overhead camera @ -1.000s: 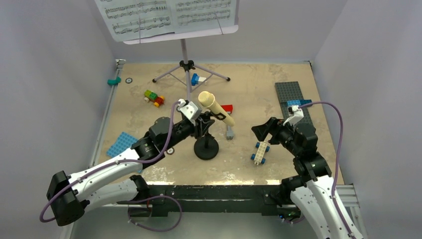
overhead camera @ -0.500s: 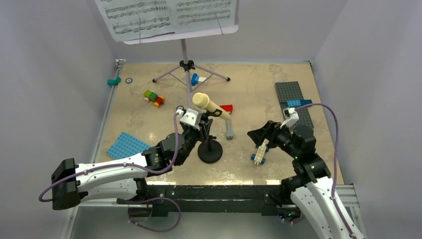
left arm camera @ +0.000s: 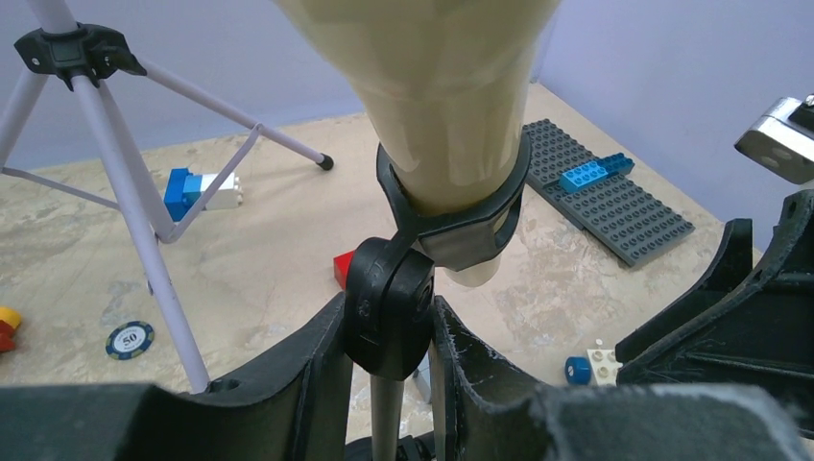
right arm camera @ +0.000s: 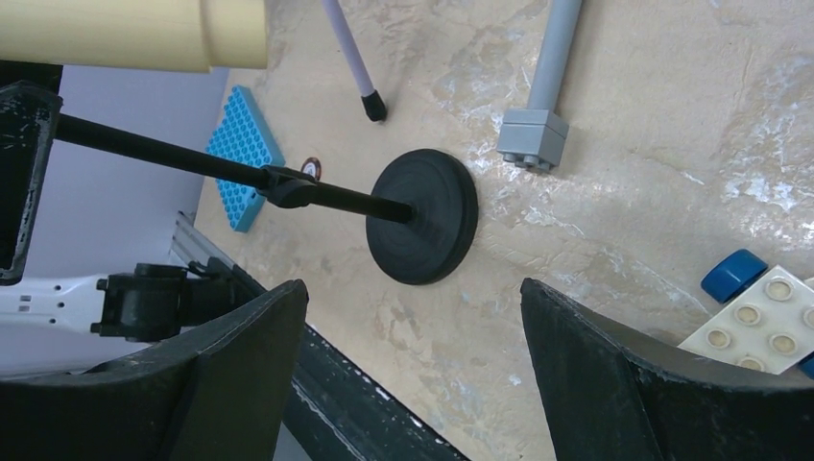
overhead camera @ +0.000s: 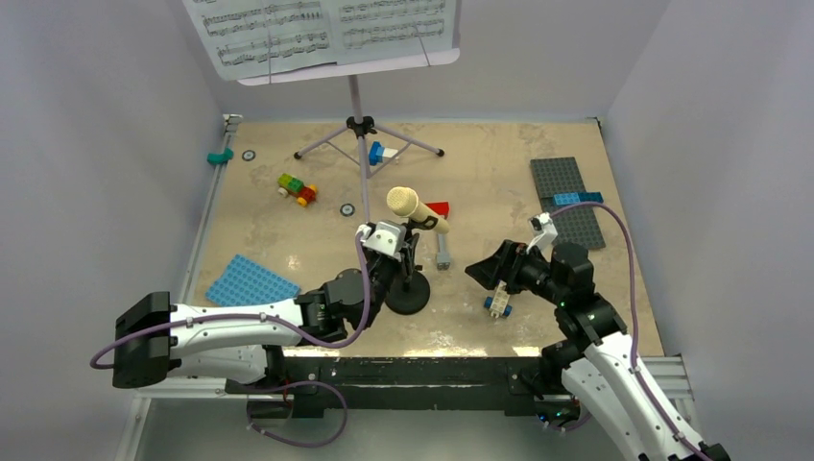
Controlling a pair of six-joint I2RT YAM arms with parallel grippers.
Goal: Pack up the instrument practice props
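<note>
The cream-yellow microphone (overhead camera: 415, 208) sits in the clip of the black mic stand, whose round base (overhead camera: 408, 296) rests on the table. My left gripper (overhead camera: 403, 252) is shut on the stand's black swivel joint (left arm camera: 389, 322), just under the microphone (left arm camera: 449, 106). My right gripper (overhead camera: 485, 274) is open and empty, right of the stand. In the right wrist view its jaws (right arm camera: 413, 288) stand wide apart, short of the base (right arm camera: 422, 216). The lilac music stand (overhead camera: 357, 106) stands at the back, holding the white sheet-music pages (overhead camera: 322, 29).
A white and blue wheeled brick (overhead camera: 499, 304) lies under my right gripper. A grey bar brick (overhead camera: 442, 254) and a red brick (overhead camera: 439, 207) lie by the mic stand. A blue plate (overhead camera: 251, 281) lies at the left, a grey plate (overhead camera: 566, 197) at the right.
My left gripper has turned almost in place, still gripping the stand, which shifted slightly right. My right gripper has moved left and nearer, toward the stand.
</note>
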